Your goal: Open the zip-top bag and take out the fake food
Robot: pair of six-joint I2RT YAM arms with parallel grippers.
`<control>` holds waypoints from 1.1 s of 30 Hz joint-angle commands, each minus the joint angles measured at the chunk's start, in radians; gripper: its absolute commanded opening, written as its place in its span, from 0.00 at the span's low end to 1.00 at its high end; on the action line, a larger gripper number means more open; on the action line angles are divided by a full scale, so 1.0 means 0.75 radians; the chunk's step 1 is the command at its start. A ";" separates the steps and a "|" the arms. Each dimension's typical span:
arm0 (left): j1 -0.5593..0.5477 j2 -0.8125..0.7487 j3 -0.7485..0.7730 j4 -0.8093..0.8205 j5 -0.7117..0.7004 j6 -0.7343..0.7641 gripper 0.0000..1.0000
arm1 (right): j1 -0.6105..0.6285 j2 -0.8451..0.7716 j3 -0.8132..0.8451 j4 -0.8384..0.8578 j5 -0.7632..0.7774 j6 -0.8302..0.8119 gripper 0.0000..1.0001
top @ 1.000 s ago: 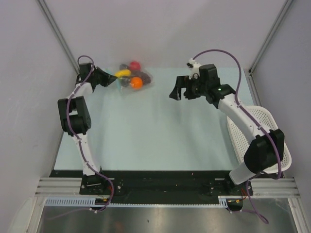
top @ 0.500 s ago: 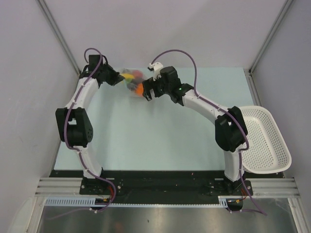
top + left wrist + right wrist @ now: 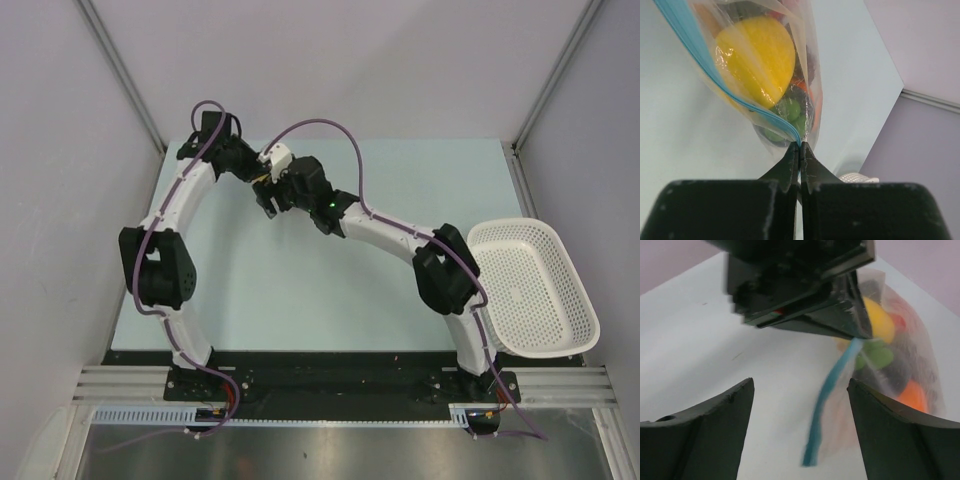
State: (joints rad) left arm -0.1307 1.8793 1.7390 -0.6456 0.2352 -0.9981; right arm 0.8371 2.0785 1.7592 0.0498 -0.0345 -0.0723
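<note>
My left gripper [image 3: 800,146] is shut on a corner of the zip-top bag [image 3: 805,45], right at the teal zip strip [image 3: 690,37], and holds the bag up off the table. Through the plastic I see the fake food: a yellow piece [image 3: 755,60], green pieces [image 3: 789,109] and dark bits. In the right wrist view my right gripper [image 3: 800,387] is open, with the loose end of the zip strip [image 3: 832,385] hanging between its fingers. The bag [image 3: 900,360] with an orange ball [image 3: 912,392] hangs under the left gripper [image 3: 805,290]. In the top view both grippers [image 3: 245,163] [image 3: 268,192] meet and almost hide the bag.
The white perforated basket [image 3: 535,285] sits at the table's right edge, just right of the right arm's elbow. The pale green table [image 3: 330,290] is walled by grey panels at the back and sides. The two arms nearly touch at the back left.
My right arm has swung left across the table to the bag. My left gripper has lifted the bag and moved it up and right. The basket is now uncovered.
</note>
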 commanded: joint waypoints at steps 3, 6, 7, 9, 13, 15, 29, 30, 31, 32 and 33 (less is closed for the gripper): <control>-0.016 -0.229 -0.048 0.006 -0.007 -0.064 0.00 | -0.051 0.156 0.172 -0.005 0.183 -0.108 0.61; -0.016 -0.270 -0.091 0.012 -0.001 -0.054 0.00 | -0.051 0.156 0.152 -0.005 0.267 -0.120 0.56; -0.016 -0.278 -0.118 0.028 0.012 -0.058 0.00 | -0.049 0.156 0.150 -0.001 0.261 -0.129 0.50; -0.018 -0.303 -0.152 0.057 0.044 -0.080 0.00 | -0.040 0.158 0.146 0.013 0.277 -0.137 0.35; -0.016 -0.380 -0.275 0.224 0.059 -0.066 0.06 | -0.038 0.141 0.164 -0.021 0.218 -0.100 0.00; -0.010 -0.421 -0.265 0.247 0.057 0.048 0.22 | -0.044 0.117 0.164 -0.054 0.181 -0.076 0.00; 0.235 -0.714 -0.749 0.719 0.459 0.785 0.51 | -0.300 0.192 0.463 -0.551 -0.762 0.258 0.00; 0.262 -0.718 -0.845 0.813 0.528 0.805 0.47 | -0.314 0.192 0.463 -0.557 -0.810 0.262 0.00; 0.319 -0.716 -0.886 0.856 0.600 0.823 0.46 | -0.337 0.198 0.469 -0.567 -0.833 0.268 0.00; 0.346 -0.712 -0.921 0.924 0.753 0.840 0.47 | -0.351 0.198 0.475 -0.572 -0.864 0.272 0.00; 0.366 -0.700 -0.974 1.009 0.821 0.862 0.50 | -0.365 0.201 0.483 -0.576 -0.935 0.274 0.00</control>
State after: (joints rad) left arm 0.0723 1.3476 1.1217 -0.1280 0.5640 -0.4854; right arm 0.5884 2.2150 2.0563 -0.3363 -0.5171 0.0914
